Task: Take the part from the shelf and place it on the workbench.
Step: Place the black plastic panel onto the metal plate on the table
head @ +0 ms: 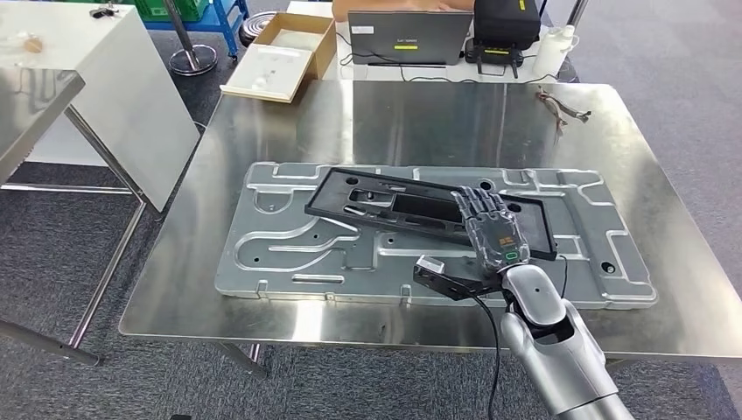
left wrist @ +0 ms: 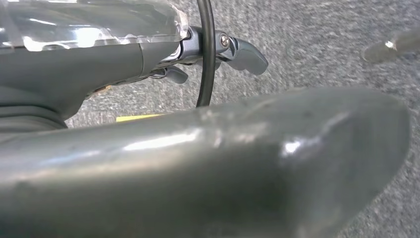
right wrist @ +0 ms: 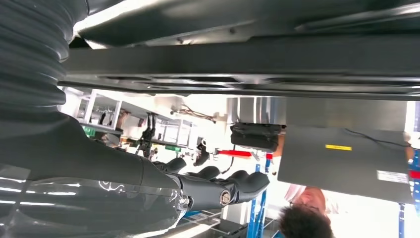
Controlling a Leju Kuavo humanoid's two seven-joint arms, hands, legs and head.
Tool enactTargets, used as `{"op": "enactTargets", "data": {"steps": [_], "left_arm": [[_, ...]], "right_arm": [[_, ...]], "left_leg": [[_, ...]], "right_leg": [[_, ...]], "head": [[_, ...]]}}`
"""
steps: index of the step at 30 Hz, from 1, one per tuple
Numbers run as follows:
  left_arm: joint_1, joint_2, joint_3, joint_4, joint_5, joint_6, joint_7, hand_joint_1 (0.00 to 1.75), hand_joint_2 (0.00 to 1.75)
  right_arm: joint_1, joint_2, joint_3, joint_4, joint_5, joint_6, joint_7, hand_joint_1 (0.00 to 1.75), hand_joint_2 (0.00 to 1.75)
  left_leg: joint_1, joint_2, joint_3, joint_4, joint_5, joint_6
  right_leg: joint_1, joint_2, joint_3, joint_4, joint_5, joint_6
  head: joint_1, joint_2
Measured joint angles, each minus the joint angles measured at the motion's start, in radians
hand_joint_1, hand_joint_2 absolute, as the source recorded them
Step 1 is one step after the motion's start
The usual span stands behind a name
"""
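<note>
Since the black part [head: 420, 206] already lies on the grey tray [head: 262, 254] on the steel counter [head: 394, 114], the placing step looks nearly done; the right hand [head: 492, 229] hovers flat above its right end, fingers [head: 477, 206] extended together and gripping nothing; next it should lift clear.

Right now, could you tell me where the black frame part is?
In the head view, the black frame part lies on the grey stamped panel mid-workbench, the right hand over its right end.

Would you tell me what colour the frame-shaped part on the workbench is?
Black; the part shows best in the head view.
</note>
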Motion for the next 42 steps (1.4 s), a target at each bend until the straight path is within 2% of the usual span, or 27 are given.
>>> {"op": "enactTargets", "data": {"steps": [2,5,6,7,8,9,10,12,14,16,17,18,21,22,23,24,26,28,30,32,33,36,37,38,39,41,42], "left_arm": [[-0.001,-0.001,0.001,0.000,0.000,0.000,-0.001,0.00,0.00],[-0.002,-0.003,0.000,0.000,0.000,0.000,-0.001,0.00,0.00],[0.000,-0.003,0.000,0.000,0.000,0.000,-0.001,0.00,0.00],[0.000,-0.003,0.000,0.000,0.000,0.000,-0.001,0.00,0.00],[0.001,-0.003,0.000,0.000,0.000,0.000,-0.001,0.00,0.00],[0.001,-0.003,0.000,0.000,-0.001,0.000,-0.001,0.00,0.00],[0.000,-0.003,0.000,0.000,-0.001,0.000,-0.001,0.00,0.00],[0.000,-0.003,0.000,0.000,-0.001,0.000,-0.001,0.00,0.00],[-0.001,-0.003,0.000,0.000,-0.001,0.000,-0.001,0.00,0.00],[0.001,-0.002,0.001,0.000,-0.001,0.000,-0.001,0.00,0.00],[0.002,-0.002,0.001,0.000,-0.001,0.000,-0.001,0.00,0.00],[0.004,-0.002,0.001,0.000,-0.001,0.000,-0.001,0.00,0.00],[0.004,-0.002,0.001,0.000,-0.001,0.000,-0.001,0.00,0.00],[0.004,-0.002,0.001,0.000,-0.001,0.000,-0.001,0.00,0.00],[0.003,-0.002,0.001,0.000,-0.001,0.000,-0.001,0.00,0.00],[0.003,-0.002,0.001,0.000,-0.001,0.000,-0.001,0.00,0.00],[0.001,-0.002,0.001,0.000,-0.001,0.000,-0.001,0.00,0.00],[-0.002,-0.002,0.001,0.000,-0.001,0.000,-0.001,0.00,0.00],[-0.003,-0.003,0.001,0.000,-0.002,-0.001,-0.001,0.00,0.00],[-0.002,-0.004,0.001,0.000,-0.002,-0.002,-0.001,0.00,0.00],[-0.002,-0.005,0.001,0.000,-0.002,-0.003,-0.001,0.00,0.00],[-0.002,-0.008,0.001,0.000,-0.003,-0.003,-0.001,0.00,0.00],[-0.001,-0.008,0.002,0.000,-0.003,-0.004,-0.001,0.00,0.00],[0.000,-0.009,0.002,0.000,-0.003,-0.004,-0.001,0.00,0.00],[0.001,-0.009,0.002,0.000,-0.003,-0.004,-0.001,0.00,0.00],[0.003,-0.010,0.002,0.000,-0.003,-0.004,-0.001,0.00,0.00],[0.003,-0.012,0.002,0.000,-0.003,-0.004,-0.001,0.00,0.00]], "right_arm": [[0.004,0.003,-0.004,0.000,-0.001,-0.001,0.000,0.00,1.75],[0.006,0.006,-0.009,0.001,-0.001,-0.003,0.000,0.00,1.75],[0.008,0.007,-0.009,0.002,-0.001,-0.003,0.000,0.00,1.75],[0.011,0.007,-0.009,0.002,-0.001,-0.003,0.000,0.00,1.75],[0.013,0.007,-0.009,0.003,-0.001,-0.003,0.000,0.00,1.75],[0.014,0.007,-0.009,0.003,-0.001,-0.003,0.000,0.00,1.75],[0.013,0.007,-0.009,0.003,-0.001,-0.003,0.000,0.00,1.75],[0.011,0.007,-0.009,0.002,-0.001,-0.003,0.000,0.00,1.75],[0.010,0.007,-0.010,0.001,-0.001,-0.003,0.000,0.00,1.75],[0.012,0.007,-0.010,0.002,-0.002,-0.003,-0.001,0.00,1.75],[0.012,0.007,-0.010,0.002,-0.002,-0.003,-0.001,0.00,1.75],[0.013,0.007,-0.010,0.002,-0.002,-0.003,-0.002,0.00,1.75],[0.013,0.004,-0.010,0.002,-0.002,-0.003,-0.003,0.00,1.75],[0.014,0.003,-0.010,0.003,-0.002,-0.003,-0.003,0.00,1.75],[0.015,0.003,-0.010,0.003,-0.002,-0.003,-0.003,0.00,1.75],[0.016,0.003,-0.010,0.003,-0.002,-0.003,-0.003,0.00,1.75],[0.018,0.003,-0.010,0.003,-0.002,-0.003,-0.003,0.00,1.75],[0.018,0.003,-0.010,0.003,-0.001,-0.003,-0.003,0.00,1.75],[0.018,0.004,-0.010,0.005,0.002,-0.003,-0.004,0.00,1.75],[0.022,0.006,-0.010,0.010,0.005,-0.004,-0.005,0.00,1.75],[0.025,0.008,-0.009,0.013,0.007,-0.005,-0.005,0.00,1.75],[0.041,0.013,-0.009,0.022,0.011,-0.018,-0.004,0.00,1.75],[0.051,0.014,-0.009,0.024,0.012,-0.026,-0.003,0.00,1.75],[0.063,0.015,-0.009,0.026,0.012,-0.033,-0.003,0.00,1.75],[0.075,0.015,-0.009,0.027,0.012,-0.038,-0.003,0.00,1.75],[0.090,0.015,-0.009,0.027,0.012,-0.043,-0.003,0.00,1.75],[0.091,0.015,-0.009,0.027,0.012,-0.044,-0.003,0.00,1.75]], "left_leg": [[0.004,0.003,-0.006,-0.011,0.022,0.012],[0.005,0.008,-0.034,-0.019,0.053,0.027],[0.004,0.009,-0.047,-0.018,0.061,0.029],[0.004,0.010,-0.059,-0.016,0.069,0.029],[0.004,0.010,-0.071,-0.013,0.075,0.027],[0.004,0.010,-0.084,-0.009,0.082,0.025],[0.005,0.010,-0.095,-0.003,0.087,0.022],[0.004,0.010,-0.112,0.009,0.095,0.013],[0.003,0.009,-0.120,0.014,0.106,0.001],[0.003,0.007,-0.125,0.014,0.114,-0.011],[0.004,0.006,-0.132,0.024,0.100,-0.016],[0.006,0.005,-0.144,0.048,0.069,-0.021],[0.012,0.005,-0.190,0.214,-0.070,-0.032],[0.014,0.005,-0.195,0.266,-0.089,-0.035],[0.015,0.005,-0.189,0.293,-0.084,-0.038],[0.017,0.005,-0.167,0.288,-0.060,-0.039],[0.021,0.005,-0.080,0.186,-0.014,-0.039],[0.017,0.004,0.009,0.055,-0.021,-0.032],[0.011,0.001,0.033,0.004,-0.035,-0.020],[0.013,0.004,0.019,0.002,-0.017,-0.004],[0.014,0.006,0.011,0.000,-0.004,0.006],[0.012,0.011,-0.028,0.000,0.032,0.025],[0.010,0.011,-0.044,0.001,0.043,0.026],[0.009,0.011,-0.061,0.003,0.054,0.026],[0.008,0.010,-0.079,0.007,0.065,0.025],[0.005,0.010,-0.111,0.015,0.083,0.020],[0.004,0.010,-0.122,0.019,0.091,0.017]], "right_leg": [[0.001,0.006,-0.011,0.018,-0.020,0.012],[0.001,0.008,-0.058,0.165,-0.151,0.024],[-0.001,0.006,-0.070,0.222,-0.185,0.027],[-0.003,0.005,-0.070,0.254,-0.194,0.029],[-0.005,0.004,-0.056,0.256,-0.183,0.031],[-0.007,0.002,-0.025,0.225,-0.160,0.032],[-0.009,0.001,0.021,0.166,-0.135,0.031],[-0.007,0.002,0.105,0.041,-0.121,0.023],[-0.002,0.004,0.131,-0.010,-0.127,0.009],[-0.003,0.002,0.122,-0.015,-0.113,-0.005],[-0.005,0.001,0.114,-0.017,-0.102,-0.013],[-0.008,-0.002,0.104,-0.019,-0.091,-0.022],[-0.007,-0.006,0.065,-0.018,-0.060,-0.034],[-0.006,-0.007,0.051,-0.017,-0.050,-0.033],[-0.006,-0.008,0.036,-0.015,-0.040,-0.031],[-0.007,-0.008,0.021,-0.011,-0.031,-0.029],[-0.008,-0.008,-0.006,-0.002,-0.014,-0.020],[-0.007,-0.009,-0.022,0.005,0.001,-0.008],[-0.005,-0.010,-0.025,0.002,0.018,0.005],[-0.006,-0.008,-0.030,0.002,0.018,0.018],[-0.008,-0.008,-0.038,0.017,-0.006,0.023],[-0.009,-0.007,-0.082,0.164,-0.153,0.030],[-0.008,-0.007,-0.092,0.223,-0.182,0.031],[-0.008,-0.007,-0.091,0.262,-0.185,0.031],[-0.008,-0.007,-0.076,0.273,-0.166,0.030],[-0.006,-0.007,0.001,0.202,-0.113,0.022],[-0.003,-0.006,0.055,0.133,-0.109,0.016]], "head": [[0.000,0.000],[0.000,0.000],[0.000,0.000],[0.000,0.000],[0.000,0.000],[0.000,0.000],[0.000,0.000],[0.000,0.000],[0.000,0.000],[0.000,0.000],[0.000,0.000],[0.000,0.000],[0.000,0.000],[0.000,0.000],[0.000,0.000],[0.000,0.000],[0.000,0.000],[0.000,0.000],[0.000,0.000],[0.000,0.000],[0.000,0.000],[0.000,0.000],[0.000,0.000],[0.000,0.000],[0.000,0.000],[0.000,0.000],[0.000,0.000]]}}
